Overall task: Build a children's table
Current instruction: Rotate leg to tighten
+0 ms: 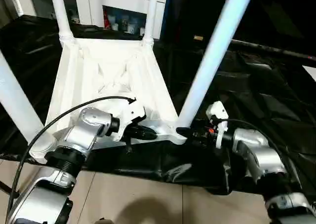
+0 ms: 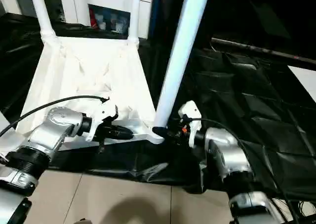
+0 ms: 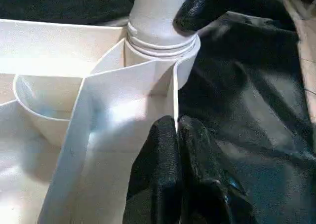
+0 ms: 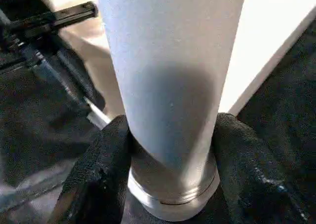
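Currently one upturned tabletop [image 1: 89, 76], four legs [image 1: 213, 51] standing in it. Right gripper [image 4: 170, 184] clamps the nearest leg's base; left gripper [image 3: 177, 150] pinches the rim beside it. No readable writing.

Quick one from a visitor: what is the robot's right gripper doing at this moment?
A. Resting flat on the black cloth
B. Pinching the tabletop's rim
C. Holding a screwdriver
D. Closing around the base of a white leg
D: in the right wrist view the right gripper has a finger on either side of the white leg just above its corner socket.
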